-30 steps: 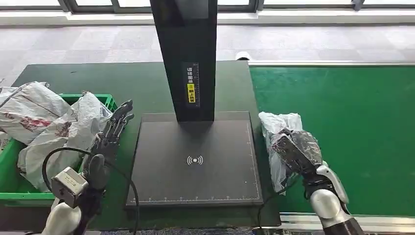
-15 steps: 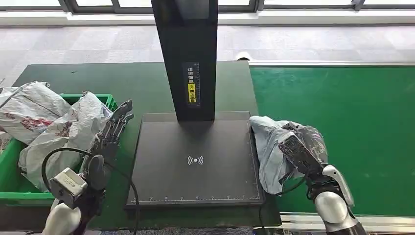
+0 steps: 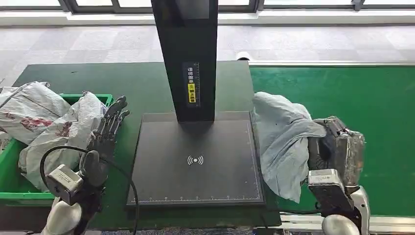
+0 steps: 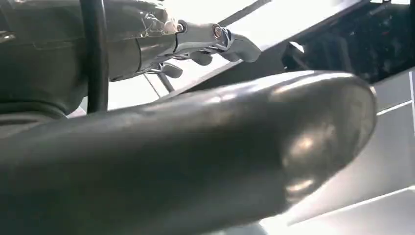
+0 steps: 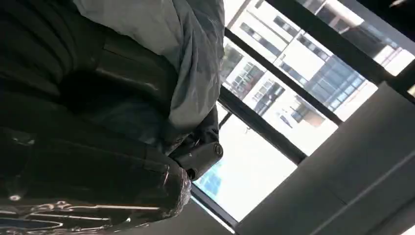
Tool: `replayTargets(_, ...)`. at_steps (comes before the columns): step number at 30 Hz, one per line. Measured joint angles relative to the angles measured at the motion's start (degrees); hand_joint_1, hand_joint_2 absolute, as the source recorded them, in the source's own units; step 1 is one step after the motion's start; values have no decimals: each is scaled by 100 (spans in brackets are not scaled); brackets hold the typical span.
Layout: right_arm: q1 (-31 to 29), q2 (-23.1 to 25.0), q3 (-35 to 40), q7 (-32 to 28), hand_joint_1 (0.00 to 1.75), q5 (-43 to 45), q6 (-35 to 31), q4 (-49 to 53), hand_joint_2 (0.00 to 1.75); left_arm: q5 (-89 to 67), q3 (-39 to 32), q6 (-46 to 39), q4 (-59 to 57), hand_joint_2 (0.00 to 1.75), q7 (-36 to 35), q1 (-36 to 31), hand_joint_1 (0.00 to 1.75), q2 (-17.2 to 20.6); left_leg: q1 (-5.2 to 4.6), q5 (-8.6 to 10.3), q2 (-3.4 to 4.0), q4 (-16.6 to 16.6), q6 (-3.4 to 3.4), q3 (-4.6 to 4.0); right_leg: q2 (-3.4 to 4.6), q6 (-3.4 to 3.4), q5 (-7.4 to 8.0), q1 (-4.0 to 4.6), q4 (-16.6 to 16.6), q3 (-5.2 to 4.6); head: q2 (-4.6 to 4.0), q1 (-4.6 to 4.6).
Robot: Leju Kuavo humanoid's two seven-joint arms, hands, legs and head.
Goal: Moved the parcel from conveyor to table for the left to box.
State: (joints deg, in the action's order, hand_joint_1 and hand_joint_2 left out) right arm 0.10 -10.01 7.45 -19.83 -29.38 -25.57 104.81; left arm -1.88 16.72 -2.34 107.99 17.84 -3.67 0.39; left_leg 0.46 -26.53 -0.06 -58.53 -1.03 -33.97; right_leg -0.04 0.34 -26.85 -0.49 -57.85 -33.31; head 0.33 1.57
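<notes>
Head view shows the right hand (image 3: 337,149), wrapped in clear plastic, at the right middle of the frame, its fingers clamped on a crumpled grey plastic parcel (image 3: 284,142). The parcel hangs over the border between the green conveyor belt (image 3: 377,98) and the dark scanner plate (image 3: 195,161), partly covering the plate's right edge. At the lower left, the left hand (image 3: 105,134) has fingers stretched and slightly apart, holding nothing, beside the green crate (image 3: 12,188) full of grey bags (image 3: 58,129).

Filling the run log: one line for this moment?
right hand: holds grey parcel, lifted beside scanner pad | left hand: open by green crate
</notes>
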Motion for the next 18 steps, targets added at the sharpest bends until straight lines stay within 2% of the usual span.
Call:
replayTargets(4, -279, 63, 147, -30, 175, -24, 156, -49, 175, 159, 142, -68, -199, 0, 92, -172, 0, 4, 0, 6, 6, 0, 1, 4, 1, 1, 5, 0, 0, 4, 0, 0)
replayTargets(7, -707, 131, 408, -15, 175, -48, 310, -413, 175, 251, 275, -122, -349, 0, 131, -296, 0, 26, 0, 19, 11, -1, 2, 4, 8, -1, 19, 0, 0, 1, 2, 0)
replayTargets(13, -1475, 190, 816, 512, 175, 31, 868, -984, 175, 380, 413, -144, -470, 0, 148, -515, 0, 26, 1, 34, 4, -1, 4, -1, -1, -1, 27, 2, 0, 2, 0, 0)
replayTargets(18, -1811, 247, 1034, 527, 175, 114, 933, -1509, 175, 400, 463, -144, -540, 0, 140, -588, 0, 24, 1, 35, -2, -1, 5, -4, -4, 2, 30, 1, 0, 1, 2, 0)
